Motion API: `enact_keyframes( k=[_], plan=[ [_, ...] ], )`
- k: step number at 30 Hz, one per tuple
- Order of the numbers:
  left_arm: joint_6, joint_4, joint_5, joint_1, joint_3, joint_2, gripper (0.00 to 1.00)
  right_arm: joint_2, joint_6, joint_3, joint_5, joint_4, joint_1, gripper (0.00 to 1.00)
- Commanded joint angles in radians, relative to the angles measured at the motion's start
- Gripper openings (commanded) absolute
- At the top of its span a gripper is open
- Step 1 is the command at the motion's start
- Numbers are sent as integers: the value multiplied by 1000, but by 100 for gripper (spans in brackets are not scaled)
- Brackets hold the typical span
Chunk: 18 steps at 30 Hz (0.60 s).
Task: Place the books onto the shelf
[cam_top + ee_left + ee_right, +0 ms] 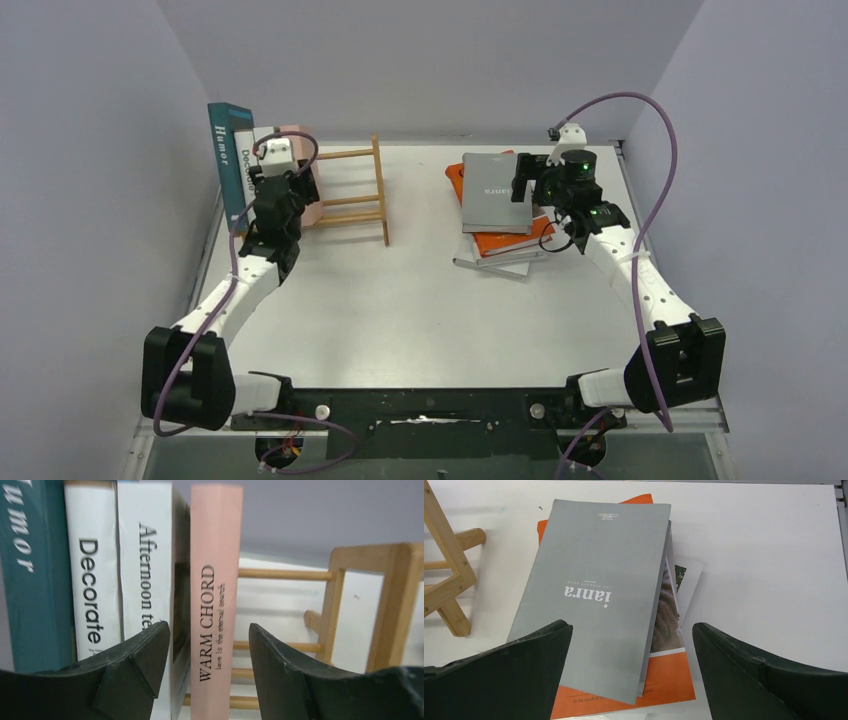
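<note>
My left gripper (207, 627), jaws apart, straddles the slim upright pink book (216, 555); I'd retreat straight toward six o'clock, touching nothing.

High rear view — both close wrist views catch the shelf (381, 190).

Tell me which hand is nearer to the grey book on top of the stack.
Right. The right hand hovers open just above the grey book. The left hand is far off at the shelf, open around the pink book.
</note>
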<state>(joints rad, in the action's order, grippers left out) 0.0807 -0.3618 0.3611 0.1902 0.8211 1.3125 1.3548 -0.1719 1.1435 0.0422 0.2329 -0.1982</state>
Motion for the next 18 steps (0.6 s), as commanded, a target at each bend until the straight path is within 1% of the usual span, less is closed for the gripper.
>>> enact_keyframes(
  k=[1, 4, 6, 8, 9, 11, 12, 14, 18],
  plan=[
    [-41, 16, 40, 49, 143, -94, 59, -12, -3, 8, 1, -43, -6, 98],
    [-46, 81, 28, 99, 236, -113, 59, -11, -18, 18, -26, -36, -4, 98],
    [3, 156, -33, 121, 341, -102, 58, 13, -50, 53, -91, 9, 0, 98],
    [111, 240, -164, 126, 439, -50, 58, 56, -68, 99, -120, 76, 19, 98],
    [162, 277, -265, 126, 489, -21, 60, 71, -70, 120, -123, 96, 24, 98],
    [251, 317, -424, 132, 564, 50, 65, 86, -64, 131, -115, 106, 31, 98],
    [290, 307, -488, 141, 583, 81, 68, 89, -65, 134, -122, 109, 33, 98],
    [353, 245, -566, 165, 586, 132, 79, 108, -76, 158, -154, 139, 42, 98],
    [455, 108, -680, 198, 568, 220, 80, 150, -102, 201, -181, 205, 84, 98]
  ],
)
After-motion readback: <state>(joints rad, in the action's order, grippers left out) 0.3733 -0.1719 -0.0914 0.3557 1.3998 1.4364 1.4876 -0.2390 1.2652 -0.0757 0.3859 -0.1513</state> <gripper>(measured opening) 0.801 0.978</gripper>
